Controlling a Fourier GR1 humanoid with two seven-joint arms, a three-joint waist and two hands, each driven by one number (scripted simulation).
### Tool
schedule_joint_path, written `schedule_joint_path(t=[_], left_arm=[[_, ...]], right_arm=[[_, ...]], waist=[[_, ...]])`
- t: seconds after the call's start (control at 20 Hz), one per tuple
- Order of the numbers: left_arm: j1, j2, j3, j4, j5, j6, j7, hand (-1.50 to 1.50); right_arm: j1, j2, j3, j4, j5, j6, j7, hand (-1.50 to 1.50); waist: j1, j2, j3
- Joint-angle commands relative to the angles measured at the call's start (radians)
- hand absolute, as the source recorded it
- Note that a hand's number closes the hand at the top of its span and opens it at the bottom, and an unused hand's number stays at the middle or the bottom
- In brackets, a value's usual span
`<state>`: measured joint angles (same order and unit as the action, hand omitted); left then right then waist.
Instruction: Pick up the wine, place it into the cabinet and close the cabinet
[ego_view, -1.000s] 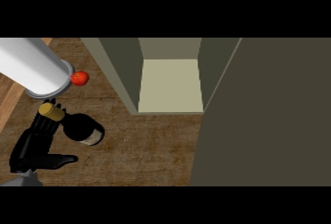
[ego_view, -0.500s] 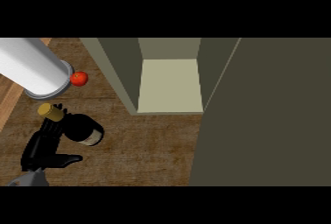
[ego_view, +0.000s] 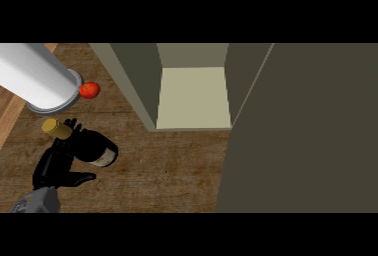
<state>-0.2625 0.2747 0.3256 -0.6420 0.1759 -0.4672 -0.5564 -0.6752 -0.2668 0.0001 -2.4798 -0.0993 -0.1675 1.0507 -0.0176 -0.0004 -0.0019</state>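
Note:
The wine bottle (ego_view: 94, 146) is dark with a gold cap (ego_view: 55, 127) and stands upright on the wooden counter at the lower left. My left hand (ego_view: 53, 167) comes in from the lower left edge. Its straight fingers (ego_view: 70, 126) run along the bottle's left side up to the neck, and its thumb (ego_view: 80, 177) sticks out below the bottle's body. The cabinet (ego_view: 193, 95) stands open at the top centre and shows a pale inner floor. Its door (ego_view: 303, 130) is the large dark panel filling the right side. My right hand is out of sight.
A big white cylinder (ego_view: 37, 75) lies at the upper left, with a small red fruit (ego_view: 89, 90) beside its end. The cabinet's left wall (ego_view: 136, 82) stands between these and the opening. Bare wooden counter (ego_view: 162, 170) stretches between the bottle and the door.
My left hand has slid right and closer to the bottle, and more of its forearm shows at the lower edge. The bottle has barely shifted.

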Motion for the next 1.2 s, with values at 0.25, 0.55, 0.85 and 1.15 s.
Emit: schedule_joint_path(t=[0.25,0.55,0.85,1.15], left_arm=[[-0.106,0.034,-0.005,0.154,-0.031,-0.029,-0.082,-1.5],[-0.157,0.021,0.016,0.278,-0.006,-0.103,-0.124,1.5],[-0.138,-0.002,-0.117,0.175,-0.158,-0.01,-0.272,1.5],[-0.106,-0.11,-0.137,0.118,-0.184,0.194,-0.36,1.5]], right_arm=[[0.019,0.008,-0.008,-0.096,-0.06,-0.033,0.1,-1.5],[0.013,0.005,-0.007,-0.053,-0.079,-0.014,0.061,-1.5],[0.004,0.003,-0.011,-0.076,-0.072,-0.031,0.07,-1.5],[0.071,-0.003,-0.025,-0.11,-0.087,-0.014,0.061,-1.5]], waist=[[0.004,-0.001,0.001],[-0.001,0.003,-0.001],[-0.003,-0.002,0.0],[0.008,-0.004,0.002]])
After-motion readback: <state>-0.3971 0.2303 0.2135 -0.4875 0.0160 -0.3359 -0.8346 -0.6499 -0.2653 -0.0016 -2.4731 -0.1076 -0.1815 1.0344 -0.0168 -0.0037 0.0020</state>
